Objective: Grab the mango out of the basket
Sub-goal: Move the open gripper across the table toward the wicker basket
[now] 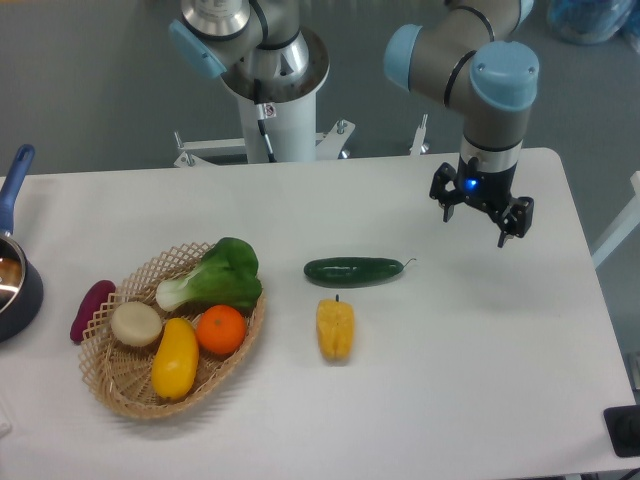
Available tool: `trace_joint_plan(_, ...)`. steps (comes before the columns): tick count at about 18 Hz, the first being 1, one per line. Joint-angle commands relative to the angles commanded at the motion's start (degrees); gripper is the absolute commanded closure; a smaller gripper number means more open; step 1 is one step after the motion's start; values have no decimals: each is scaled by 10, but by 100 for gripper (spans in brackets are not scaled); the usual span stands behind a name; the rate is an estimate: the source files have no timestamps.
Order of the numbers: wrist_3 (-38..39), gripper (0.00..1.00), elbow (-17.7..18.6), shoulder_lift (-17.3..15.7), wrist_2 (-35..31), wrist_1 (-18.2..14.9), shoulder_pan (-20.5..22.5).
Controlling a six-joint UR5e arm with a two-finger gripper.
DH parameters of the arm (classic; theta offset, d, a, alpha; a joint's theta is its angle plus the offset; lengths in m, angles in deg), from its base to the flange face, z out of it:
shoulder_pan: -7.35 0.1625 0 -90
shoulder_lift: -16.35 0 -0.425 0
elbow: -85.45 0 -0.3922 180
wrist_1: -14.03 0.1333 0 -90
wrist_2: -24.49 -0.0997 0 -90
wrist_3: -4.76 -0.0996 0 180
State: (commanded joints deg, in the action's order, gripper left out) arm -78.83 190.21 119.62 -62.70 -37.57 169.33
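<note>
The mango (pixel 175 358) is a smooth yellow oblong fruit lying at the front of the tan wicker basket (pixel 120 390) on the left of the table. It touches the round orange (pixel 221 330) on its right and an onion (pixel 136 323) behind it. My gripper (pixel 476 221) hangs above the table at the right, far from the basket. Its fingers (pixel 510 222) point down, spread apart and empty.
A bok choy (pixel 215 277) fills the basket's back. A purple sweet potato (pixel 90 310) lies left of the basket. A cucumber (pixel 353 270) and a yellow bell pepper (pixel 335 328) lie mid-table. A dark pot (pixel 14 285) with a blue handle stands at the left edge.
</note>
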Motion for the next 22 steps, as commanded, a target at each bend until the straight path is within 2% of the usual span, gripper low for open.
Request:
trace_joint_plan(8,3,0,1,-4,2,0,-3)
trace_joint_plan(15,24,0,2,-2,0,2,-62)
trace_joint_plan(17,67,0,3,-2,1,2,-86)
trace_joint_plan(20,202,0,4,3,4,3,-138)
trace_joint_plan(22,240,0,2,10,4,8,-163)
